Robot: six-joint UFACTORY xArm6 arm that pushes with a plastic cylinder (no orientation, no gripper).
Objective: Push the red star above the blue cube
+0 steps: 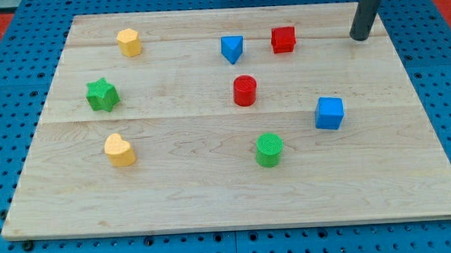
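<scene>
My tip rests on the board near the view's top right. A red block, knobbly like a star, lies to the tip's left, well apart from it. The blue cube lies below the tip and to the lower right of that red block. A red cylinder stands in the middle of the board, left of the blue cube. The tip touches no block.
A blue triangle lies just left of the red star. A yellow hexagon is at the top left, a green star at the left, a yellow heart at the lower left, and a green cylinder at the lower middle. The wooden board sits on a blue pegboard.
</scene>
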